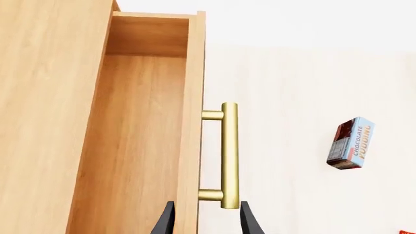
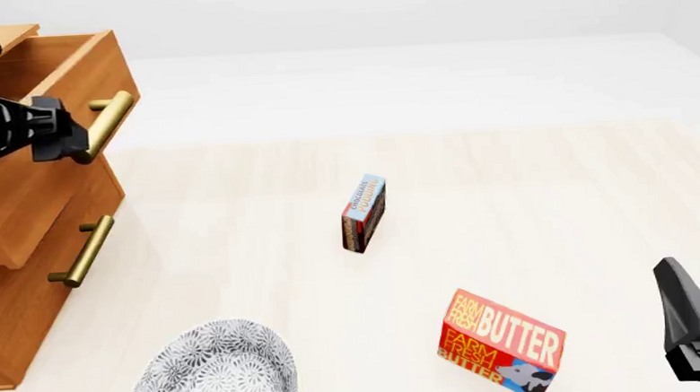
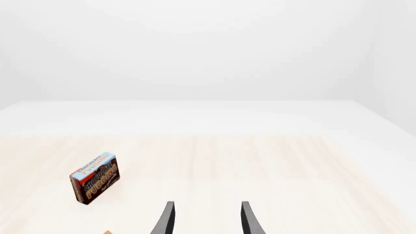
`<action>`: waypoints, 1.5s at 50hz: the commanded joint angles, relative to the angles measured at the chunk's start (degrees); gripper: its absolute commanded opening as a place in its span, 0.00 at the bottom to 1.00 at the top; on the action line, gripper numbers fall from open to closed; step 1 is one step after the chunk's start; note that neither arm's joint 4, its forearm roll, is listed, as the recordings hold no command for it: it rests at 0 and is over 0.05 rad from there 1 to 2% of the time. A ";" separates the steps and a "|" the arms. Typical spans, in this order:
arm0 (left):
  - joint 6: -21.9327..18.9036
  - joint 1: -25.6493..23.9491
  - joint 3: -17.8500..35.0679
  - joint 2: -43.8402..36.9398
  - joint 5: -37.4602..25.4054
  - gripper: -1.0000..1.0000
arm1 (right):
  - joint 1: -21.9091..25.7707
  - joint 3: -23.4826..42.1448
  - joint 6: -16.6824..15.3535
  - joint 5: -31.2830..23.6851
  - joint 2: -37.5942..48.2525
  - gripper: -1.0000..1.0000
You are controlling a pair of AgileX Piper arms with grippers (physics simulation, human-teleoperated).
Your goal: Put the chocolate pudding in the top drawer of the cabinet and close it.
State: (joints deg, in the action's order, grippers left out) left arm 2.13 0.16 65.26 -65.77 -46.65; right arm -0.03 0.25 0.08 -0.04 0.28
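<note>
Black fingers of the left gripper [image 1: 202, 220] stand parted on either side of the brass bar handle [image 1: 228, 155], not closed on it. That handle belongs to the top drawer [image 2: 63, 81], pulled out from the wooden cabinet [image 2: 19, 285]. Out on the pale table [image 2: 542, 195], the chocolate pudding [image 2: 363, 213] stands on edge, well apart from the cabinet. The right gripper [image 3: 206, 219] hangs open over bare tabletop, near a red butter box [image 2: 501, 342].
</note>
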 commanded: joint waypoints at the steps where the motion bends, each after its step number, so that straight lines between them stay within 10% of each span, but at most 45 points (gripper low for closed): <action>1: 0.06 -1.49 -0.49 -1.89 0.67 1.00 | 0.01 0.00 -0.01 0.00 0.00 1.00; 75: -1.08 -8.65 -0.67 -5.57 2.07 1.00 | 0.00 0.00 0.00 0.00 0.00 1.00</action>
State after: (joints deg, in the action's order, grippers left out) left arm 0.71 -8.38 65.73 -67.20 -44.88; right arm -0.03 0.25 0.08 -0.04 0.28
